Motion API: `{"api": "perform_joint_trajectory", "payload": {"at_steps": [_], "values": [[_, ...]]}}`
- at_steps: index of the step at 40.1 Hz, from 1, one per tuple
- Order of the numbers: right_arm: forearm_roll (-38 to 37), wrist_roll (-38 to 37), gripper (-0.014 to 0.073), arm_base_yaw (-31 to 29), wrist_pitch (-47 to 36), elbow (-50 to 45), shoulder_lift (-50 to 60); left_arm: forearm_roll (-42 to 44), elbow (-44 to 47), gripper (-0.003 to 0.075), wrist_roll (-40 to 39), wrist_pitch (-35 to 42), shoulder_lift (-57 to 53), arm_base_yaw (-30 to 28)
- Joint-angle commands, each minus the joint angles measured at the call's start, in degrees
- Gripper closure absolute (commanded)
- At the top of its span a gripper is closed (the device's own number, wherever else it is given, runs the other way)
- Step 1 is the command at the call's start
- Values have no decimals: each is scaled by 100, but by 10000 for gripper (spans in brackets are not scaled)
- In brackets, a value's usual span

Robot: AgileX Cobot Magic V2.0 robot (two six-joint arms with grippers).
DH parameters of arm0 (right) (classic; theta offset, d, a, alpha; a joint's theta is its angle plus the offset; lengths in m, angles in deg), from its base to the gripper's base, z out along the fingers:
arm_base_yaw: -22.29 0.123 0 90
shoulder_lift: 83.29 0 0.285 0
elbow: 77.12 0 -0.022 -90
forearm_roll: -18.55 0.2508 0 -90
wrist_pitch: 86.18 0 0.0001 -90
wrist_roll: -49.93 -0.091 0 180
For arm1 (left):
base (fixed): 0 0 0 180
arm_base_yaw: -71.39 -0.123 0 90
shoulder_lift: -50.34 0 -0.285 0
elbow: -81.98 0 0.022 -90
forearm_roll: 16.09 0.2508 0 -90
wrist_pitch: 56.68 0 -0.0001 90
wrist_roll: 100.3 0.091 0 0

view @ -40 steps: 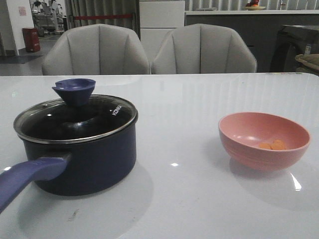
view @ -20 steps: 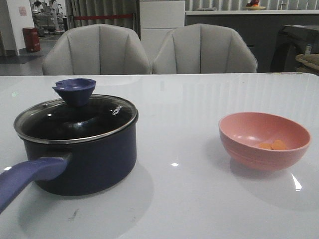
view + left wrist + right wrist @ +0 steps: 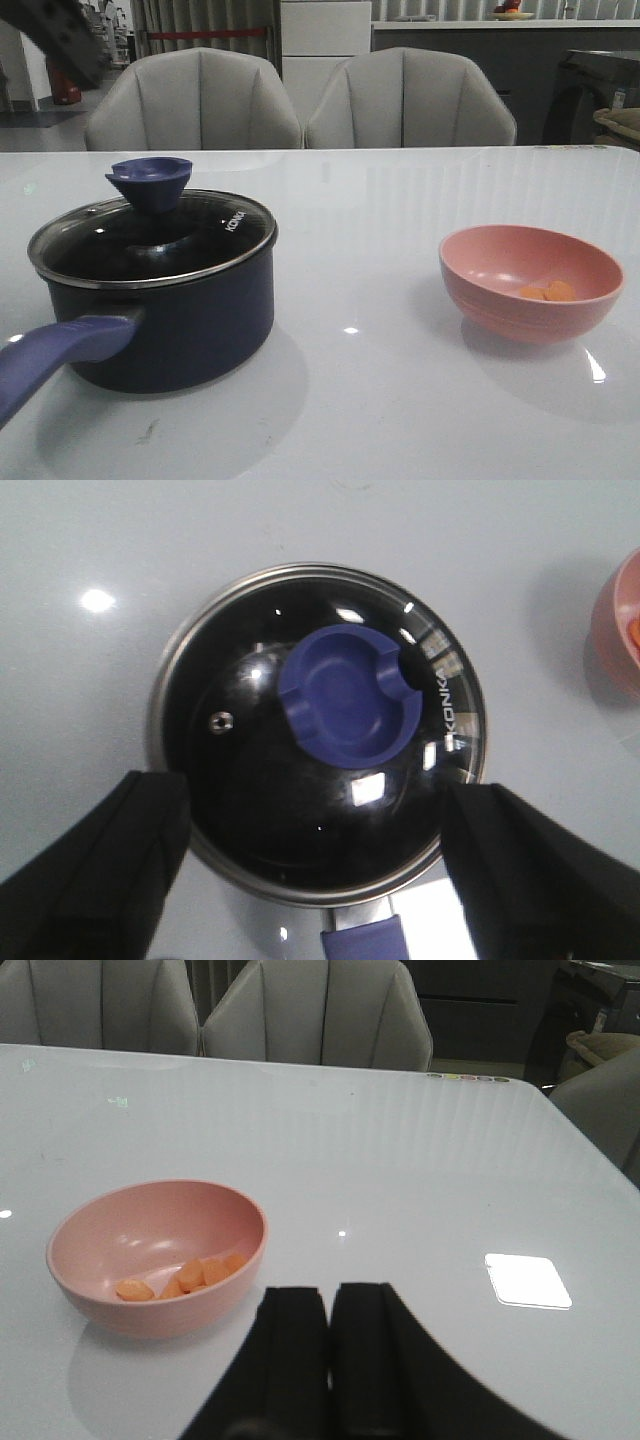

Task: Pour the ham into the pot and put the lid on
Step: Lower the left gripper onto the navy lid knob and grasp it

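1. A glossy white tabletop (image 3: 400, 200) is carrying everything, and it is throwing back ceiling lights as small bright spots. Two grey padded chairs (image 3: 300, 100) are standing along its far edge. Beyond them a white cabinet (image 3: 325, 40), a dark counter and a red bin in a corridor to the left are showing.
2. The only writing that can be read is the white "KONKA" on the glass of the lid (image 3: 150, 245), near its steel rim; the left wrist view is showing it beside the blue knob (image 3: 350, 695).
3. The lid is sitting closed on the pot (image 3: 175, 320) at the left of the tabletop, with the purple-blue handle (image 3: 55, 355) pointing toward the camera.
4. The ham (image 3: 548, 292) is lying as a few orange pieces inside the pink bowl (image 3: 530, 285), which is standing well apart to the right of the pot.
5. The left end effector (image 3: 320, 870) is hanging above the lid with its black fingers (image 3: 95, 880) spread wide, one on each side of the rim, grasping nothing.
6. The right end effector (image 3: 328, 1360) is clenched, fingers pressed together with nothing between them, near the bowl.
7. Compared with half a second ago, a dark blurred arm (image 3: 55, 35) is now entering the upper left corner of the front view; pot, lid and bowl are sitting where they were.
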Motion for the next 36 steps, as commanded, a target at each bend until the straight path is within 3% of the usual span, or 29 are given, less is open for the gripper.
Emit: {"api": "perform_joint_trajectory", "payload": {"at_steps": [1, 6, 18, 36], "values": [[-83, 41, 444, -33, -423, -66, 106, 129, -556, 145, -435, 87, 416, 261], [-83, 41, 444, -33, -423, -66, 112, 586, -1146, 145, -1082, -308, 1120, 498], [-83, 41, 444, -33, -423, -66, 112, 807, -2366, 145, -1394, -1428, 2241, 617], [-83, 41, 444, -33, -423, -66, 112, 807, -2665, 145, -1545, -1858, 2728, 617]]}}
